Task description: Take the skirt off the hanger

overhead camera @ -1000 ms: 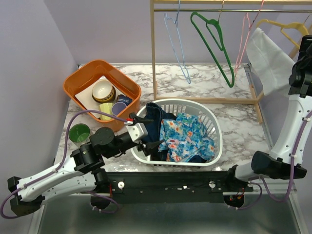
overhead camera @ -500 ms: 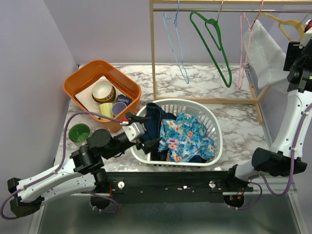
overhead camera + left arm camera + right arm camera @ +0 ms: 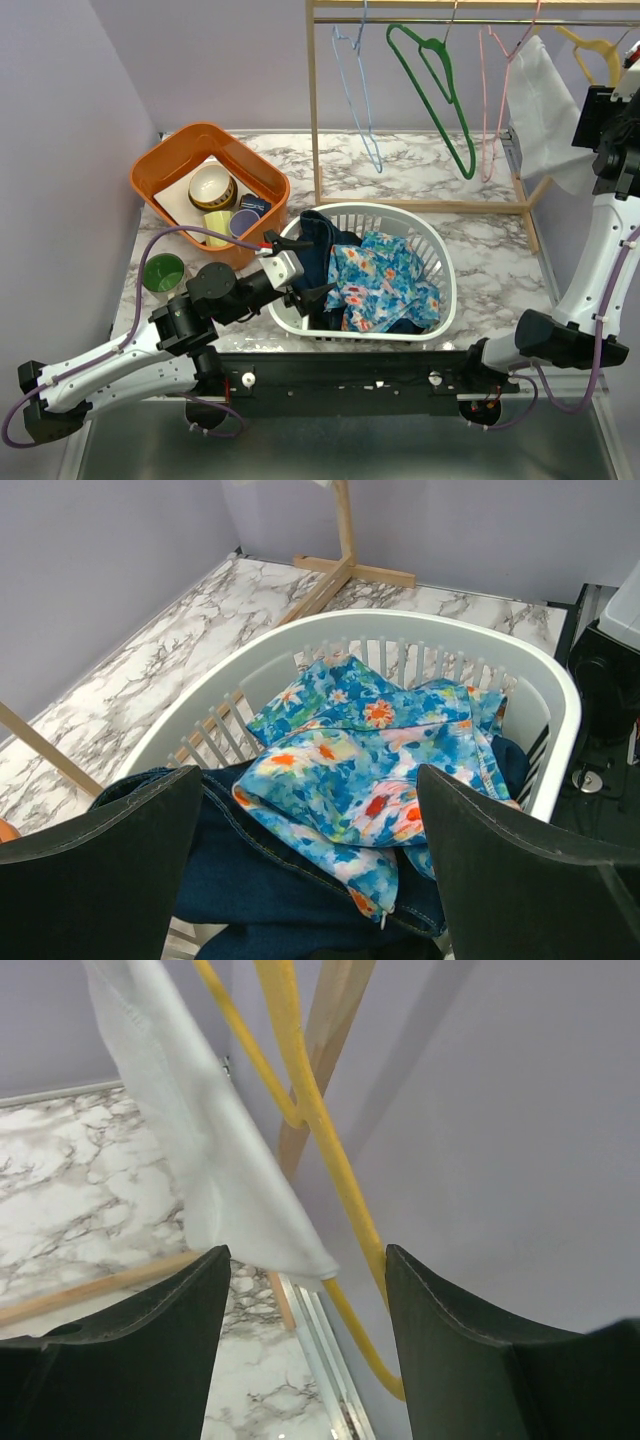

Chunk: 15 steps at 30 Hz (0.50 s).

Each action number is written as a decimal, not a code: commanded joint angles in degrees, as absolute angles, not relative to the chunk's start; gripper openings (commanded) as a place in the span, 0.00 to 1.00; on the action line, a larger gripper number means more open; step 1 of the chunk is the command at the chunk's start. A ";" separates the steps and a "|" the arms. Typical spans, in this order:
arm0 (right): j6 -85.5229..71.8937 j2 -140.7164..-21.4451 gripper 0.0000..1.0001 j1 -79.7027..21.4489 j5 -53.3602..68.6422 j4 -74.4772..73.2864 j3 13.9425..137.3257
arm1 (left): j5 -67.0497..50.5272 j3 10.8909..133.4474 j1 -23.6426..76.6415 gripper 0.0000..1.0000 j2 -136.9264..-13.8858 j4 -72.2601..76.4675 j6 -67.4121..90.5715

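Note:
The white skirt (image 3: pixel 540 105) hangs from a yellow hanger (image 3: pixel 592 46) at the right end of the rack. My right gripper (image 3: pixel 598 132) is raised beside its right edge. In the right wrist view the right gripper (image 3: pixel 308 1255) is open: the skirt (image 3: pixel 195 1130) has its lower corner between the fingers, and the hanger's yellow bar (image 3: pixel 330 1150) runs close along the right finger. Neither is clamped. My left gripper (image 3: pixel 303 266) hovers wide open over the basket's left side, and in its own view the left gripper (image 3: pixel 310 780) holds nothing.
A white laundry basket (image 3: pixel 443 268) holds a floral garment (image 3: pixel 385 280) and dark jeans (image 3: pixel 315 243). Green (image 3: pixel 440 80), blue (image 3: pixel 362 95) and pink (image 3: pixel 492 95) hangers are bare on the wooden rack (image 3: pixel 313 110). An orange bin (image 3: pixel 172 162) and a green cup (image 3: pixel 162 272) stand at the left.
My right gripper has lowered and moved in toward the skirt and hanger, its jaws narrowing slightly. The skirt and hangers have swung a little left. The left arm has barely shifted.

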<state>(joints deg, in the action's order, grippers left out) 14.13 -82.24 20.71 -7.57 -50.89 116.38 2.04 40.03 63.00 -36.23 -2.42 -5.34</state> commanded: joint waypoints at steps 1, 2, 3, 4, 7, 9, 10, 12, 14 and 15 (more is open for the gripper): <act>13.01 -83.05 0.70 21.01 -6.76 -52.48 120.57 | 0.88 40.69 63.02 0.99 -36.21 -1.49 -5.63; 13.09 -83.49 0.73 21.01 -8.33 -52.38 121.63 | 0.97 40.61 63.10 0.99 -36.30 -1.58 -5.63; 13.27 -84.11 0.74 21.01 -9.31 -52.21 122.86 | 1.05 40.61 63.11 0.99 -36.30 -1.58 -5.63; 13.27 -84.81 0.75 21.01 -10.27 -51.68 124.35 | 1.14 40.61 63.02 0.99 -36.30 -1.50 -5.71; 14.15 -85.17 0.77 21.01 -12.39 -50.28 125.16 | 1.23 40.43 63.11 0.99 -36.30 -1.32 -5.62; 14.76 -85.34 0.79 21.01 -12.66 -49.49 125.25 | 1.41 40.43 63.11 0.99 -36.56 -1.23 -5.63; 14.94 -85.43 0.79 21.09 -12.57 -48.96 125.16 | 1.49 40.43 63.11 0.99 -36.65 -1.14 -5.63; 15.21 -86.39 0.83 21.53 -12.66 -48.78 125.42 | 1.76 40.43 63.02 0.99 -36.91 -1.14 -5.63; 14.77 -87.53 0.85 22.14 -12.40 -49.30 125.86 | 1.76 40.25 63.11 0.99 -36.91 -0.97 -5.63; 14.50 -87.63 0.85 22.32 -11.96 -49.74 125.95 | 1.76 40.08 63.11 0.99 -37.09 -0.71 -5.54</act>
